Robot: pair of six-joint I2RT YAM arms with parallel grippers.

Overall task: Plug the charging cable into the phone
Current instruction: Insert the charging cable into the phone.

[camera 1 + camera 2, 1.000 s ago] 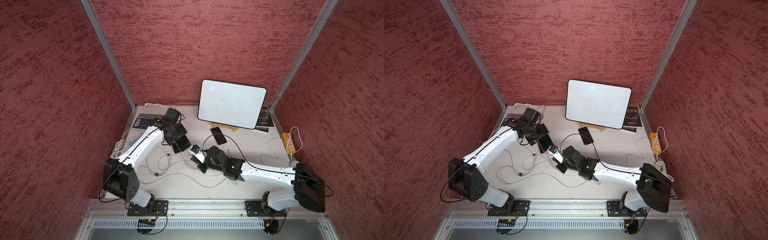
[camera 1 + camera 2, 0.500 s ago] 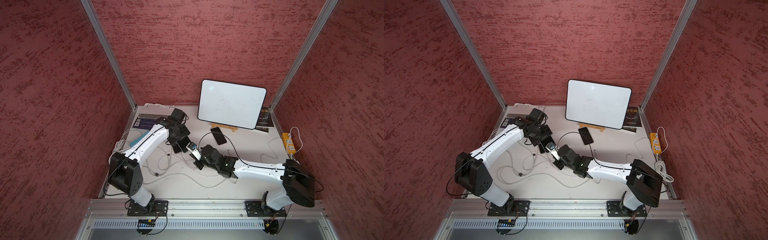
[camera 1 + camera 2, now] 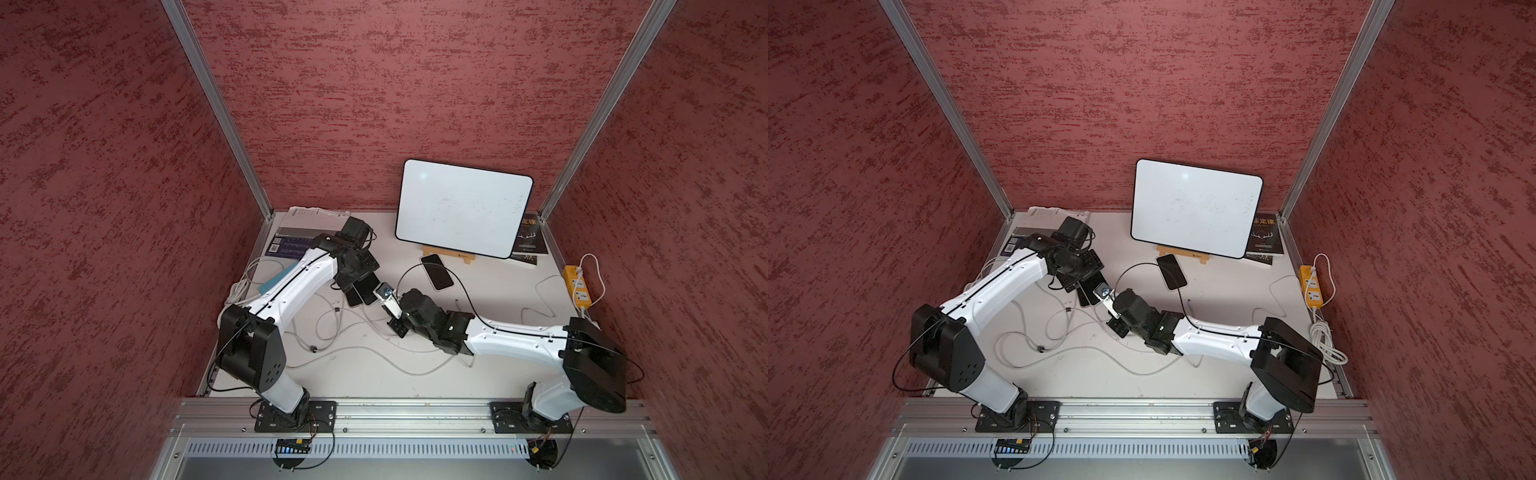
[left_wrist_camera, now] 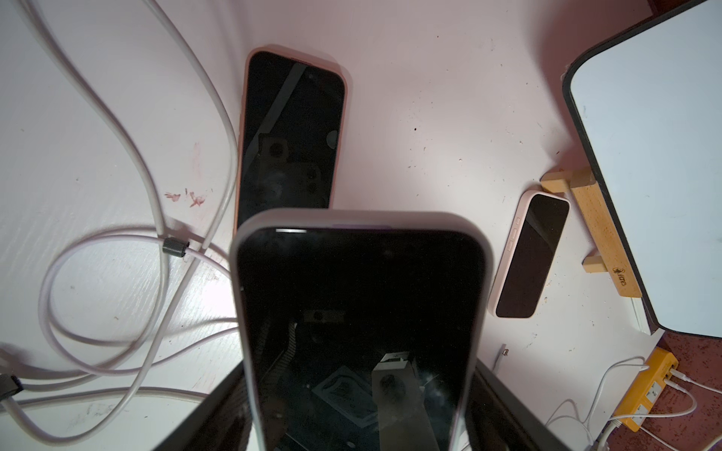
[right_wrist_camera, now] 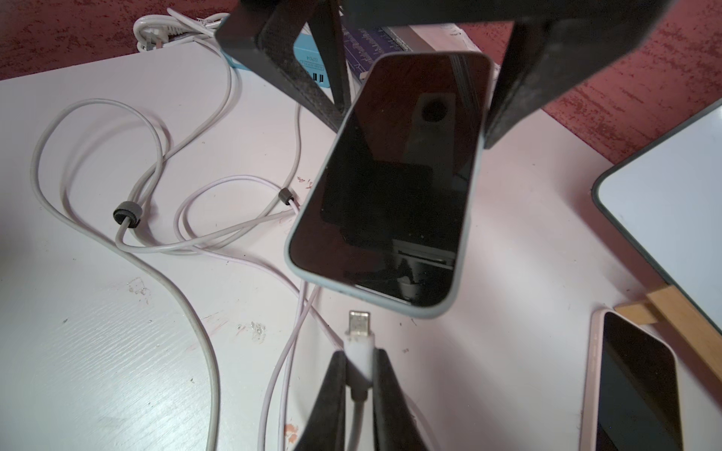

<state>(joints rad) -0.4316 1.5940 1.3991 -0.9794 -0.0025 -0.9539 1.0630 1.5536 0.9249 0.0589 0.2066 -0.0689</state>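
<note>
Loose white cables [image 5: 127, 216] lay on the bench [image 3: 353, 386], at 8 o'clock from the phone [image 5: 390, 187]. The left jaws grasped this phone above a pink-cased phone [image 4: 291, 132]. At its 4 o'clock the right jaws were clenched on the charging cable [image 5: 360, 343], whose plug was near the phone's lower edge, not touching. A third phone [image 3: 436, 271] lay at 3 o'clock.

The phone [image 5: 390, 175] shows a glossy black glass face in a matt, pale case. The plug [image 5: 360, 343] is smooth white plastic with a bright metal tip. My right end effector [image 5: 359, 365] has matt black fingers [image 5: 330, 394], faintly grainy. The desk [image 5: 97, 351] is white and matt, lightly wood-grained and scuffed.
</note>
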